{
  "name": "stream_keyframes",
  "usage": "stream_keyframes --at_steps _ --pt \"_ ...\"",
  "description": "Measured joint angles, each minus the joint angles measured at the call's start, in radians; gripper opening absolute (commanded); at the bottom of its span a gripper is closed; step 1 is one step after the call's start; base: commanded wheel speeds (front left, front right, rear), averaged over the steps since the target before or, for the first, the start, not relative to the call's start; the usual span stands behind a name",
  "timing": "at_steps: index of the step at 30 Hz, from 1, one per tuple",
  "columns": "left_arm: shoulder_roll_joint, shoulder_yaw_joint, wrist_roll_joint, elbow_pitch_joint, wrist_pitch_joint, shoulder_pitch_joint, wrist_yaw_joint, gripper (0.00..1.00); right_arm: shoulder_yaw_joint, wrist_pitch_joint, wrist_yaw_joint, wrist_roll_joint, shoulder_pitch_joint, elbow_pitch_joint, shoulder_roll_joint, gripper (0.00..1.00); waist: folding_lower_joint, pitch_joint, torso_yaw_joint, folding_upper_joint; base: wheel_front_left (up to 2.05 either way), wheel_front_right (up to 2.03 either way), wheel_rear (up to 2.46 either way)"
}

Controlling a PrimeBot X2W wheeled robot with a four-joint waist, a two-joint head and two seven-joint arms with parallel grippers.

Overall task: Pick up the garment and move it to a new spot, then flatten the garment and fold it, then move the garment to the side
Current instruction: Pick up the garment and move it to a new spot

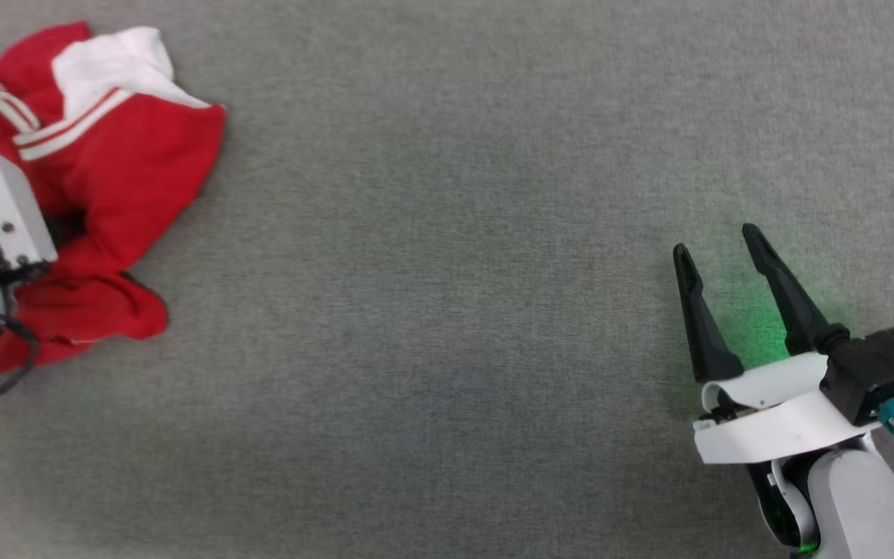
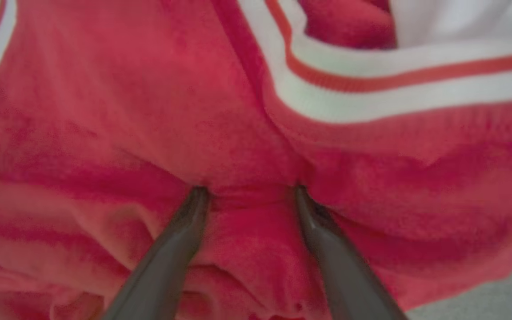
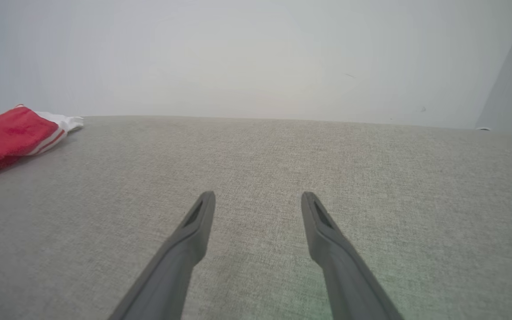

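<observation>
I've got the red jersey (image 2: 127,111) right up against the left claw (image 2: 249,191): fingers spread, both tips dug into a red fold, nothing clamped. The jersey lies crumpled at the far left of the grey tabletop (image 1: 447,310). The right claw (image 1: 715,239) is spread and empty at lower right, well apart from it.

grey woven surface (image 1: 447,310) bears a crumpled garment (image 1: 129,178) (red, white-trimmed) at left.
</observation>
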Motion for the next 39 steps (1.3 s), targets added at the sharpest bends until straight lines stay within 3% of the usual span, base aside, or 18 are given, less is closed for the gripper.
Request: stream_keyframes --at_steps 11,12,13,14,25,39 --pt "0.001 0.011 -0.011 0.080 -0.062 -0.026 -0.003 0.99 0.000 0.012 0.000 0.000 -0.010 -0.028 -0.002 1.00 0.0000 0.037 -0.032 0.0000 0.00 0.00 0.00" --pt "-0.002 0.010 -0.011 0.090 -0.070 -0.028 -0.006 0.49 -0.001 0.014 0.000 0.000 -0.010 -0.028 -0.002 1.00 0.0000 0.034 -0.031 0.0000 0.00 0.00 0.00" --pt "-0.002 0.007 -0.011 0.098 -0.078 -0.031 -0.008 0.09 -0.002 0.015 0.000 0.000 -0.010 -0.028 -0.002 1.00 0.0000 0.031 -0.029 0.0000 0.00 0.00 0.00" --pt "-0.005 0.005 -0.011 0.105 -0.090 -0.032 -0.008 0.00 -0.003 0.016 0.000 0.000 -0.010 -0.028 -0.002 1.00 0.0001 0.027 -0.028 0.0000 0.00 0.00 0.00" --pt "-0.021 -0.035 -0.002 0.147 -0.149 -0.044 -0.059 0.00 -0.018 0.018 0.000 0.011 0.035 -0.007 0.003 1.00 0.0000 -0.067 0.005 0.0000 0.00 0.00 0.00" --pt "0.021 -0.083 0.057 0.028 -0.350 -0.092 -0.100 0.00 -0.022 0.018 0.000 0.032 0.143 0.031 0.028 1.00 0.0000 -0.275 0.065 0.0000 0.00 0.00 0.00"
